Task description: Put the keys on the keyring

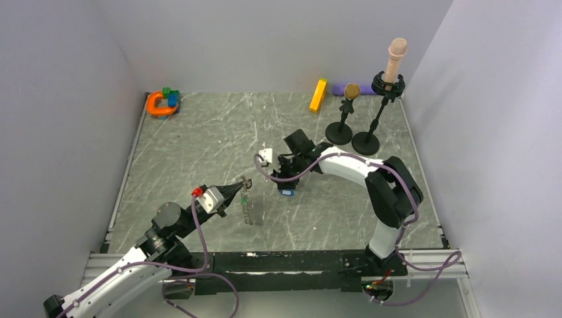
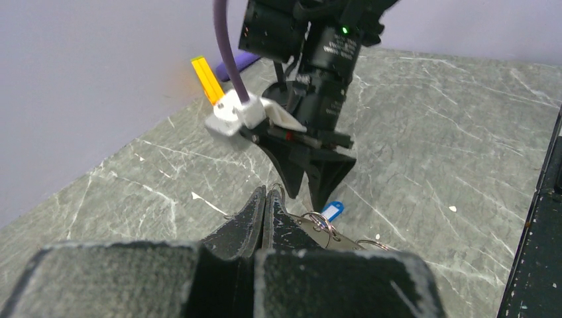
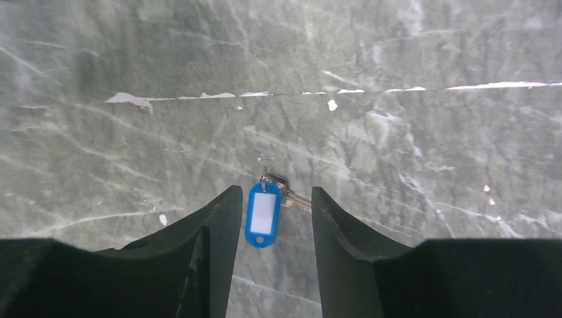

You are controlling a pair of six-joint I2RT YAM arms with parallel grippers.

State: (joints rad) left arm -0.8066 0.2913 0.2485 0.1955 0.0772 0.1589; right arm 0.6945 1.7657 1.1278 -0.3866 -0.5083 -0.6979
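A small metal key (image 3: 293, 199) with a blue plastic tag (image 3: 263, 213) lies on the grey table. My right gripper (image 3: 273, 195) is open, points down and straddles the tag, one finger on each side, without touching it. The tag also shows in the top view (image 1: 287, 193) under the right gripper (image 1: 285, 185), and in the left wrist view (image 2: 332, 211). My left gripper (image 2: 266, 197) is shut on one end of the keyring (image 2: 329, 235), a flat silvery strip carrying wire rings. In the top view the left gripper (image 1: 243, 184) holds the keyring (image 1: 247, 207) just left of the tag. No other keys show.
An orange horseshoe toy (image 1: 159, 106) with green and blue blocks sits at the back left corner. A yellow bar (image 1: 318, 95) and a purple object (image 1: 340, 89) lie along the back wall. Two black stands (image 1: 366, 142) rise at the back right. Walls enclose the table.
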